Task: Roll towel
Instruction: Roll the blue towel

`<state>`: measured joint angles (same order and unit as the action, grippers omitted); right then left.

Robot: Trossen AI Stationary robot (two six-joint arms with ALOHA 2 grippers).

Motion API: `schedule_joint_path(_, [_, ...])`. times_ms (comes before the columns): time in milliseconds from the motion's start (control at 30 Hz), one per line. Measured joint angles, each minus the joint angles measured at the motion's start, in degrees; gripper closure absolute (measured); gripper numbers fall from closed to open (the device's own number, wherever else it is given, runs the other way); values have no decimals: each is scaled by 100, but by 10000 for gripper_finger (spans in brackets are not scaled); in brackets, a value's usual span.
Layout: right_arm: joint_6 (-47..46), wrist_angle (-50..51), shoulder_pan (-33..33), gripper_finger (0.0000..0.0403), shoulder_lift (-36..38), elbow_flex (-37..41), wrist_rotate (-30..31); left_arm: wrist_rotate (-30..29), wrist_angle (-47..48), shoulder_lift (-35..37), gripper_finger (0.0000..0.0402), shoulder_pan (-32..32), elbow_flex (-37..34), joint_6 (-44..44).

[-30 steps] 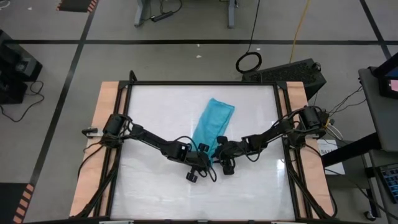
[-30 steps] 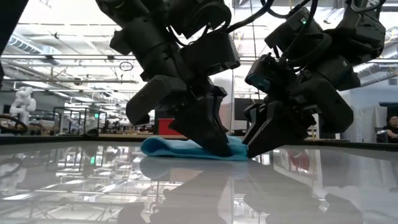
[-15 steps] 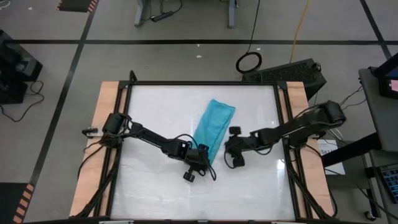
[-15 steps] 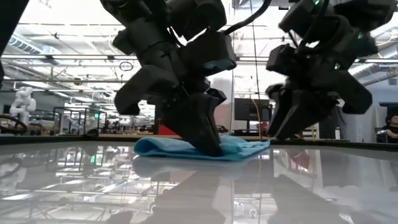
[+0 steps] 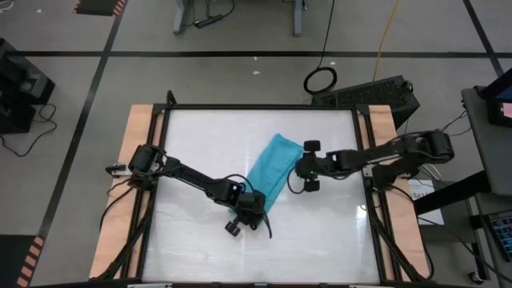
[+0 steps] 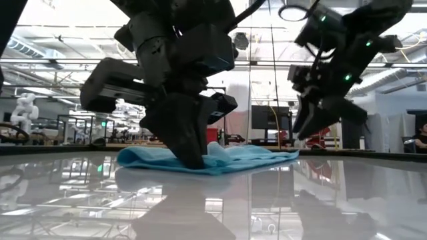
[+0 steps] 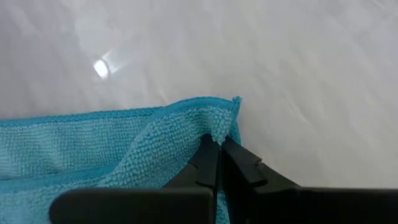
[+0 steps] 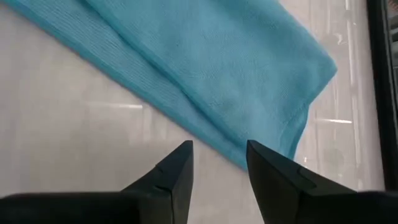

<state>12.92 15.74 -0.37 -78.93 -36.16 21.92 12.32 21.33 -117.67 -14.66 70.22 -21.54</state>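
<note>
The turquoise towel lies as a long narrow strip on the white table, slanting from the far right to the near left. My left gripper stands at its near end, shut on the cloth close to a corner. My right gripper hovers open above the table just right of the towel's middle, clear of it. In the right wrist view its fingers frame bare table in front of the towel's edge. The low view shows my right gripper raised well above the towel. My left gripper pinches the towel's near end between its two shut fingers, just beside the hemmed corner. The fingers come steeply from above, slanting. The cloth bunches into a small ridge at the fingertips. The rest of the towel lies on the table.
The table has wooden strips and a black frame along its left and right sides. Bare surface lies left of the towel and toward the near edge. Cables and a black case sit on the floor beyond the far right corner.
My right gripper has left the towel's near end, risen and gone toward the table's far right, tipping less steeply. My left gripper has turned at the wrist with the cloth in it. The towel's near end has shifted a little leftward, and the towel lies flatter and wider.
</note>
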Motion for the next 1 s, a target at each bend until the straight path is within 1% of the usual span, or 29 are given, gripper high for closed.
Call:
schedule_joint_path(200, [621,-209,-303,274,-512,0,-271,40,246,10,388,-66,9,-161])
schedule_joint_path(400, [1037,-647,-404,291,-876,0,-279,46,301,13,388,-81,13,-190])
schedule_joint_path(633, [1176,-783,-472,307,-882,-7,-271,23,303,13,388,-85,13,-243])
schedule_joint_path(867, [1218,-736,-643,309,-888,-7,-289,13,299,15,388,-85,13,-294])
schedule_joint_path(1000, [1306,-747,-770,309,-888,-7,-455,11,299,13,388,-85,13,-293])
